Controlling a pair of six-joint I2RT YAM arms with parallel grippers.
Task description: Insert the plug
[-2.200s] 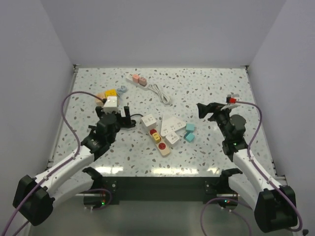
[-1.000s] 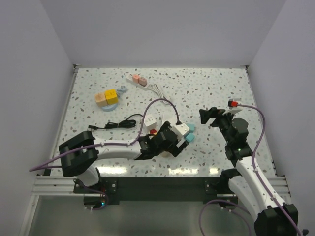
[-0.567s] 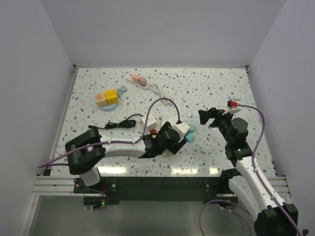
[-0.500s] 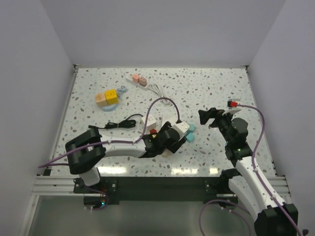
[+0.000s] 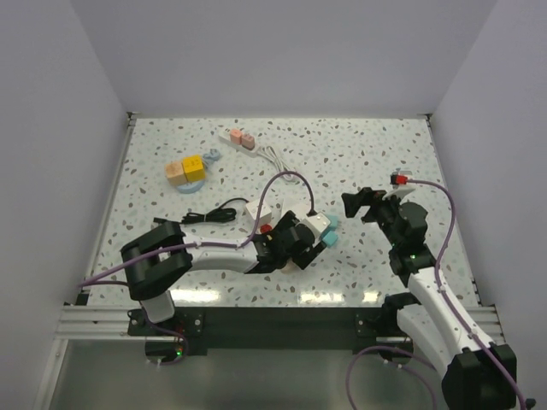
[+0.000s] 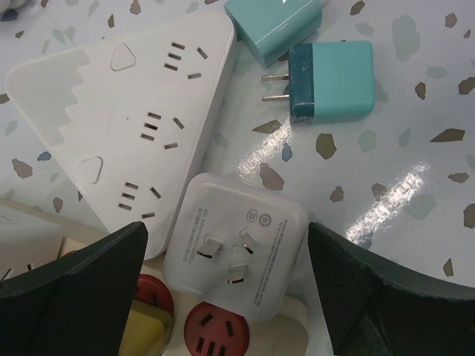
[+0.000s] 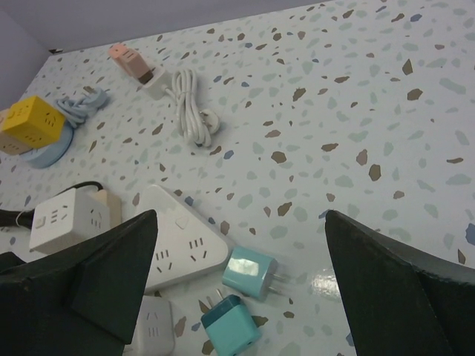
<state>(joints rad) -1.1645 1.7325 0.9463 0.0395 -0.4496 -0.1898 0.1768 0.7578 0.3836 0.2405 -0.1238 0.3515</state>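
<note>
Left fingers (image 6: pixel 82 293) spread wide either side of white plug (image 6: pixel 236 256), not gripping it, right fingers (image 7: pixel 93 282) parted, empty

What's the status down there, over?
Left end effector open, straddling white plug, prongs up. Right end effector open, aside. Teal adapters close by.

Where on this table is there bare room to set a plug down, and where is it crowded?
Bare: the far right of the table, from the white cable across to its right edge, beyond the right gripper. Crowded: the centre, where the triangular socket, teal adapters and left gripper bunch together.
</note>
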